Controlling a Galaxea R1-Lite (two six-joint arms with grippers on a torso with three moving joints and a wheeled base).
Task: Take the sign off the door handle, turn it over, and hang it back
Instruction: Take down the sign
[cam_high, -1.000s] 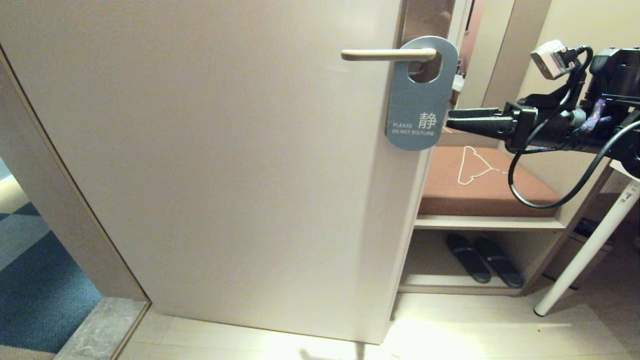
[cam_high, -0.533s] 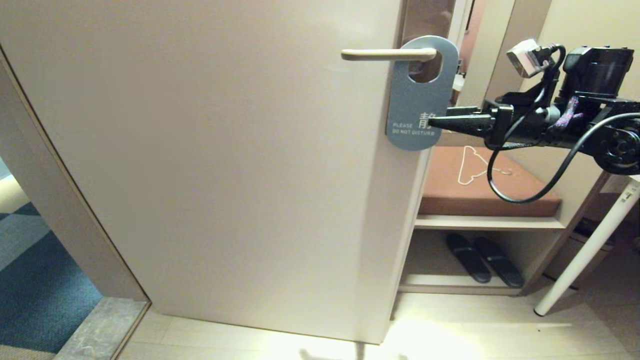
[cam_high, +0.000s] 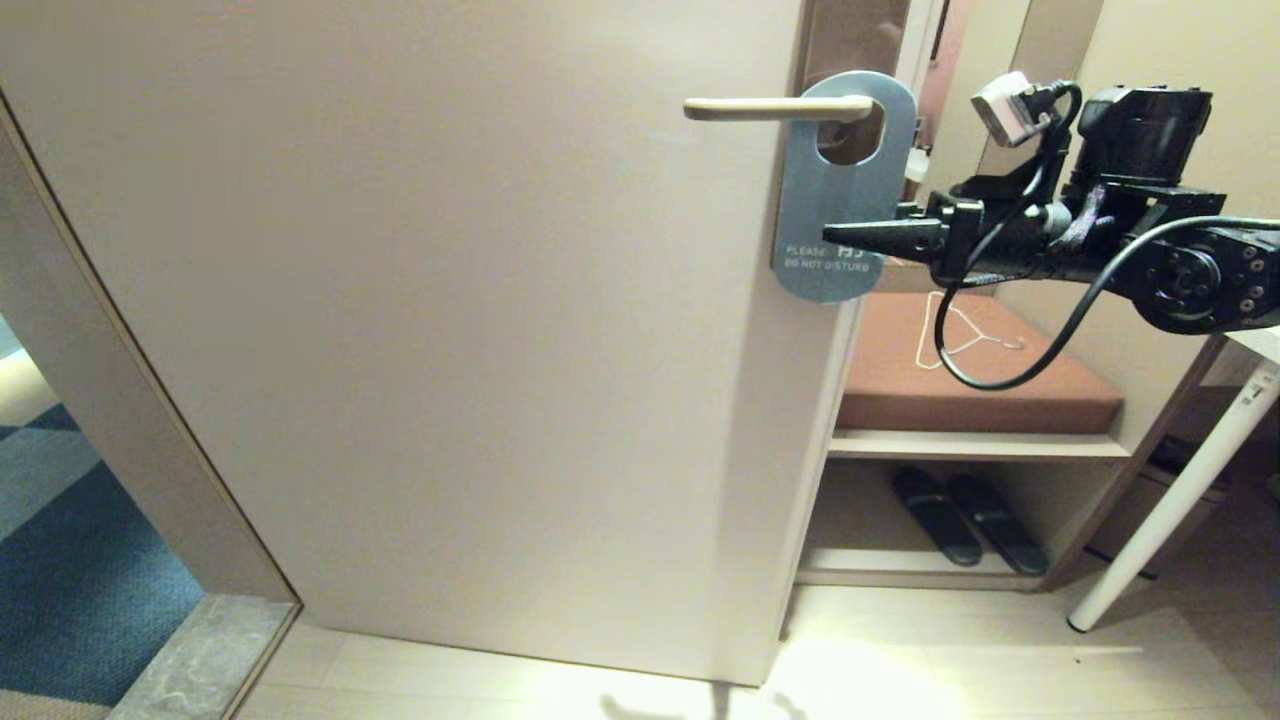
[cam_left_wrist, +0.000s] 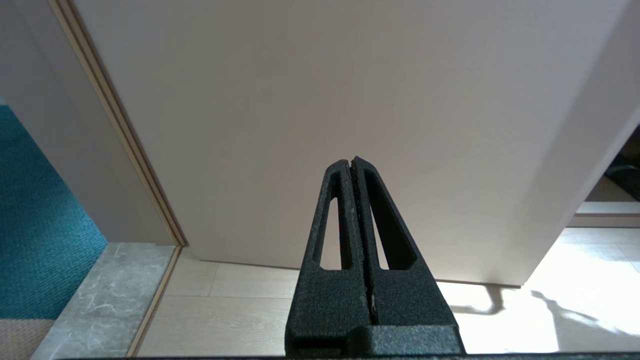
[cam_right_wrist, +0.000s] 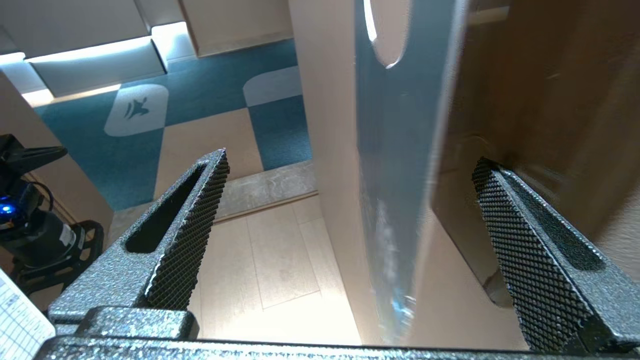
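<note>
We reach in with our right gripper held level, its jaws spread wide and straddling the lower part of the sign. In the right wrist view the sign stands edge-on between our two textured fingers, nearer the one on the door's side, and we cannot tell whether either pad touches it. The blue-grey face reading "DO NOT DISTURB" looks out toward us; one fingertip covers part of the large white character above that line. Above our gripper, the sign hangs by its oval hole on the door handle, a pale lever that runs away from the fingertips across the door. Below and behind our wrist, a white wire hanger lies on a brown cushioned bench, with a pair of dark slippers on the shelf underneath. Our left gripper waits low before the door's foot, its fingers pressed together on nothing.
</note>
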